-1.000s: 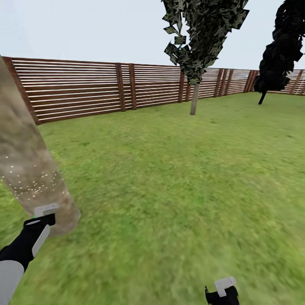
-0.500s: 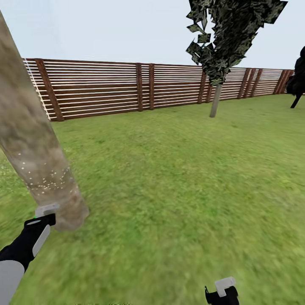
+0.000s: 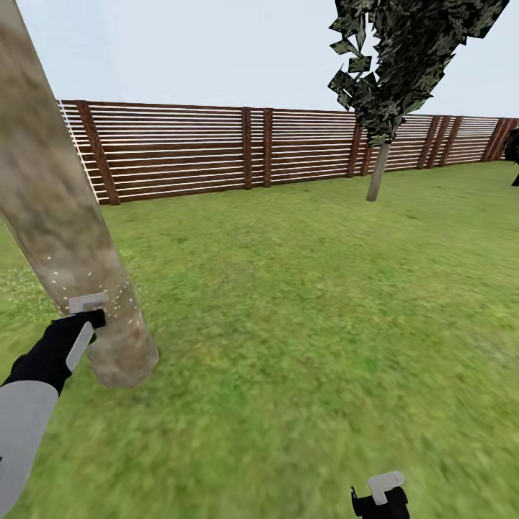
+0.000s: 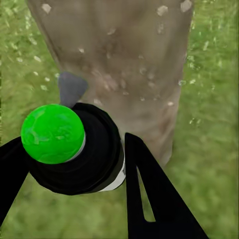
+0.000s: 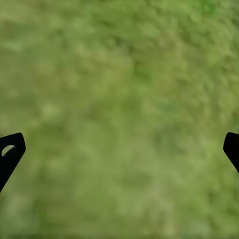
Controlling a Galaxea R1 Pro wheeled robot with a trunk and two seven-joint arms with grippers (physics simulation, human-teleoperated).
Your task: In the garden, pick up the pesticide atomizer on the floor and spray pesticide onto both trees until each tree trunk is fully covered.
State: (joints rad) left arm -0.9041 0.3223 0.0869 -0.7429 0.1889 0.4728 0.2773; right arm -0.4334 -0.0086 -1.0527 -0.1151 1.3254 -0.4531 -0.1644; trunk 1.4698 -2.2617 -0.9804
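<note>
A thick grey-brown tree trunk leans up the left of the head view, flecked with white specks near its base. My left gripper is held close against it, shut on the pesticide atomizer, a black bottle whose round top shows green. The bottle's grey nozzle points at the bark. A second tree with a slim pale trunk and a blackish-green canopy stands far off by the fence. Low at the right, my right gripper hangs open over grass.
A brown slat fence closes the lawn at the back. Grass stretches between the two trees. A black tree shows at the far right edge.
The head view has swung, sliding the scene rightward in the picture. My left gripper with the atomizer has risen along the near trunk. The right gripper stays put.
</note>
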